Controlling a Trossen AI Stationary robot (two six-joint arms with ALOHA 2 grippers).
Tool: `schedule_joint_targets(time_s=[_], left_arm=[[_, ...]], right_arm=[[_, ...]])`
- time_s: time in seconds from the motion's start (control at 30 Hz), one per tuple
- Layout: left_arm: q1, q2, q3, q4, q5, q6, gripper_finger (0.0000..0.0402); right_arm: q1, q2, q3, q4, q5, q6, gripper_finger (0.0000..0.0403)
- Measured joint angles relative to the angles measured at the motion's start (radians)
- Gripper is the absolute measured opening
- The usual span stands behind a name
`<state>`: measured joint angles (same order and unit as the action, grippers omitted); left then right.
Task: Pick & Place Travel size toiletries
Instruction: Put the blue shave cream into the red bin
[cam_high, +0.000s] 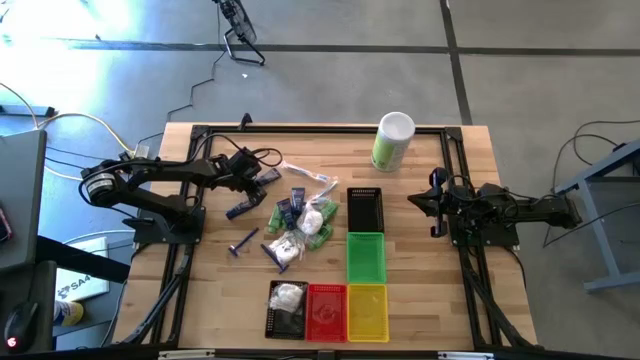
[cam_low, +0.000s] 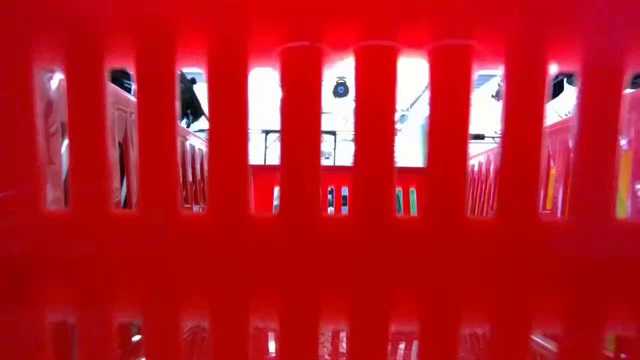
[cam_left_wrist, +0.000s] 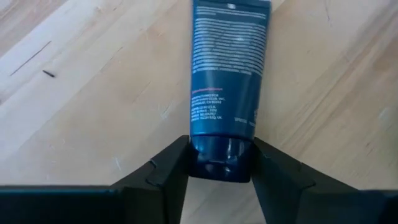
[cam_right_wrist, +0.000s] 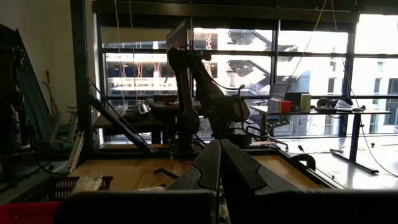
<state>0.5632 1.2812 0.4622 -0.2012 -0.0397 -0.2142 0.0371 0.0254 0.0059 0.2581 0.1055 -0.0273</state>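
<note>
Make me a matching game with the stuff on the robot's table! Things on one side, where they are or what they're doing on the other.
Things:
1. dark blue tube
2. white pouch
3. tall canister
4. right pincer

Places or states:
A. inside the black basket
B. standing at the table's far edge
C. between the left pincer fingers, cap end gripped
D. shut, holding nothing

Pairs: 1-C, 2-A, 3-B, 4-D
</note>
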Motion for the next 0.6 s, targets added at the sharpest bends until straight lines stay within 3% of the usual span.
schedule_joint_targets(time_s=[0.6], left_arm=[[0.0,0.0,0.0,0.0,0.004,0.0,0.0136]], right_arm=[[0.0,0.0,0.0,0.0,0.0,0.0,0.0002]])
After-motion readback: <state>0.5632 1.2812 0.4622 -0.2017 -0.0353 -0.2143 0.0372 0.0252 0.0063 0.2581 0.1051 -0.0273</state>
